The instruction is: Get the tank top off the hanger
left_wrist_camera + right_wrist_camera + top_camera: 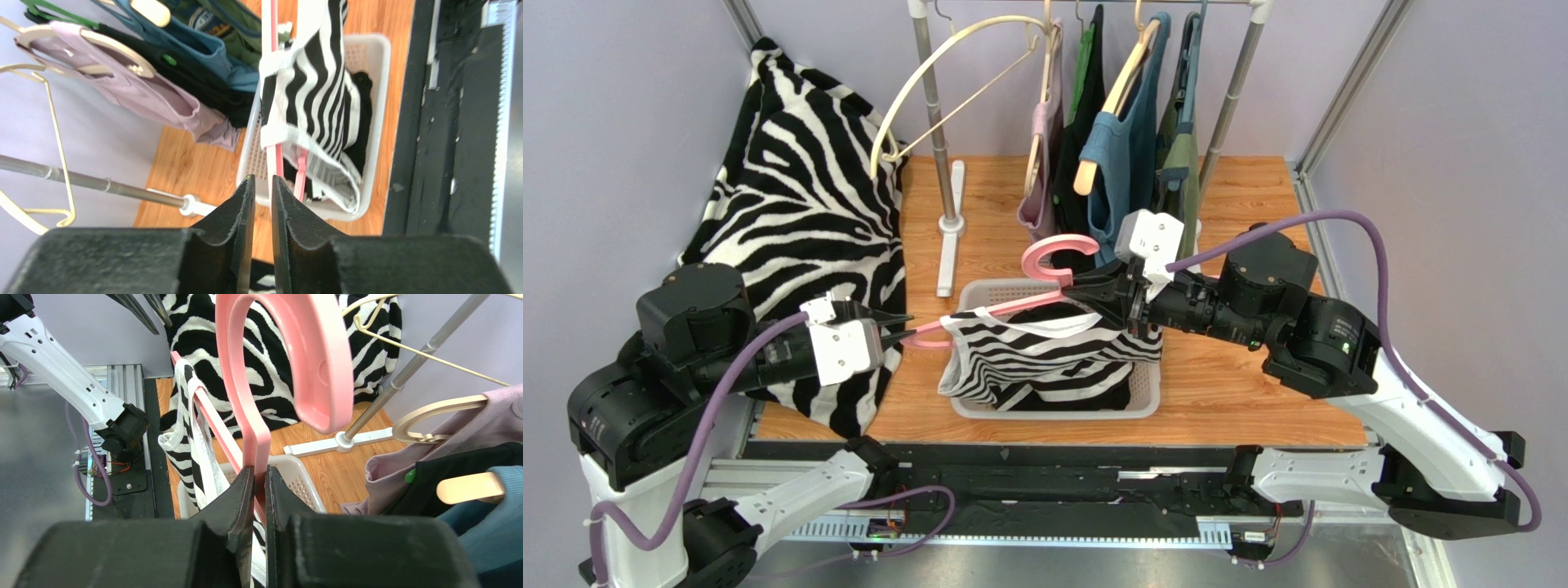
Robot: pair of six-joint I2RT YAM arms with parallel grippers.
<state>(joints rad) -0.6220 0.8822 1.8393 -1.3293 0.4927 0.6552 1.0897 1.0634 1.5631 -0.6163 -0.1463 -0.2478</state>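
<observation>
Clutter crowds the back of the wooden worktop (1247, 392). A metal clothes rail stand (946, 184) rises there. It carries a bare cream wire hanger (928, 74) and a row of hung garments: a lilac top (1044, 184), a black top (1085, 110), a blue top (1124, 159) on a wooden hanger, and an olive-green top (1182, 153). These hang close behind the white plastic basket (974, 294), and the lilac hem ends just beside the hook of the pink plastic hanger (1063, 255). A large zebra-print cloth (793, 184) drapes down the left side from the back corner to the near edge, right behind the left arm (683, 355).

The pink plastic hanger is held roughly level over the basket, with its hook turned toward the rail. The right jaws are pressed together on its neck, just under the hook. The left jaws are at the tip of the hanger's left arm, with only a sliver of gap between them.

The zebra-striped tank top (1051, 355) is on the hanger. One white-edged strap loops over the hanger arm close to the left jaws, which occupy the very end of that arm. The top's body sags into the basket onto dark clothing (363, 82) lying inside. The right arm (1308, 331) reaches in from the right, over the basket's far corner and just in front of the hung garments.
</observation>
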